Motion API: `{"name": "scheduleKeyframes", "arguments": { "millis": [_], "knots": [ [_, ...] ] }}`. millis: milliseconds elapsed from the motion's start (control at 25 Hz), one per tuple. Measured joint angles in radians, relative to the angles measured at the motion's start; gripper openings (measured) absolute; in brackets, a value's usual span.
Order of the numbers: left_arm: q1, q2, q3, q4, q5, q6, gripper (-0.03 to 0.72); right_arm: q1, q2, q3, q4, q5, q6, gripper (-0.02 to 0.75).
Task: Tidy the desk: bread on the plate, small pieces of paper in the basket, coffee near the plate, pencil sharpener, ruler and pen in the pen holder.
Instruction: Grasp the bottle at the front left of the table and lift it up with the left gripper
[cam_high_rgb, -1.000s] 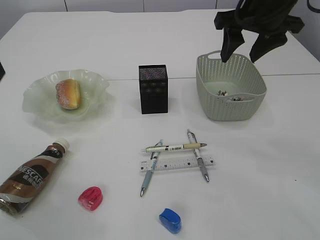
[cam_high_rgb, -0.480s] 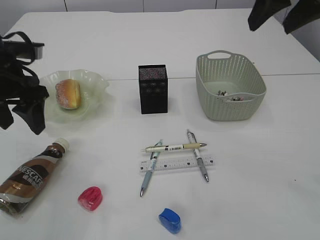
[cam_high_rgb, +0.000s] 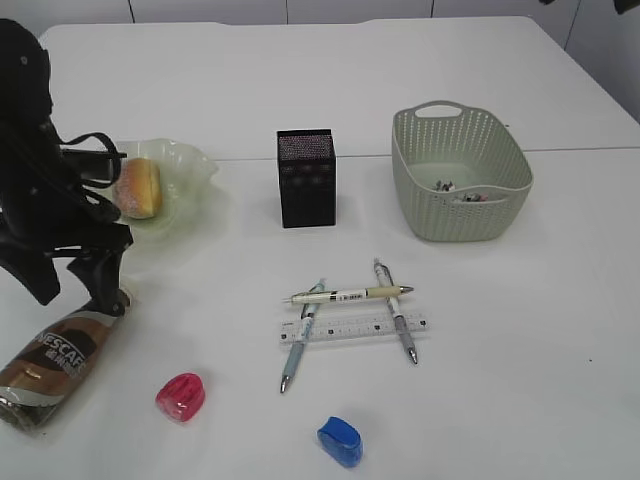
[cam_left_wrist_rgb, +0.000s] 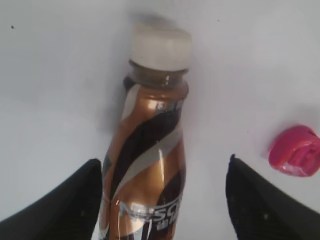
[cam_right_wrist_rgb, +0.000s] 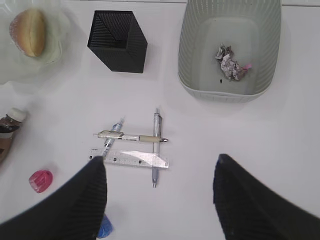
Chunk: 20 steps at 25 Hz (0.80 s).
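Observation:
The coffee bottle (cam_high_rgb: 55, 360) (cam_left_wrist_rgb: 150, 165) lies on its side at the front left. My left gripper (cam_high_rgb: 75, 290) (cam_left_wrist_rgb: 164, 167) hangs open over its neck, one finger on each side. Bread (cam_high_rgb: 140, 188) sits on the green plate (cam_high_rgb: 195, 165). Three pens (cam_high_rgb: 345, 295) and a clear ruler (cam_high_rgb: 355, 328) lie crossed at the centre, in front of the black pen holder (cam_high_rgb: 307, 177). A red sharpener (cam_high_rgb: 181, 396) and a blue sharpener (cam_high_rgb: 340, 441) lie near the front edge. Paper scraps (cam_right_wrist_rgb: 230, 62) lie in the basket (cam_high_rgb: 470, 225). My right gripper (cam_right_wrist_rgb: 160, 200) is open and empty, high above the table.
The white cap (cam_left_wrist_rgb: 161, 45) of the bottle points toward the plate. The red sharpener (cam_left_wrist_rgb: 296, 151) lies just right of the bottle. A table seam runs behind the plate, pen holder and basket.
The left arm came in from the left edge and dropped over the coffee bottle. The right arm rose from above the basket and left the exterior view.

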Motion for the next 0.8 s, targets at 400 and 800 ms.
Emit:
{"name": "scheduleKeyframes", "arguments": {
  "millis": [400,800],
  "knots": [
    [0.000,0.105,0.000,0.025,-0.051,0.004,0.564,0.000,-0.041,0.000,0.000,0.009,-0.002,0.490],
    [0.000,0.169,0.000,0.032,-0.062,0.004,0.551,0.000,-0.056,0.000,0.000,0.008,-0.002,0.486]
  ]
}}
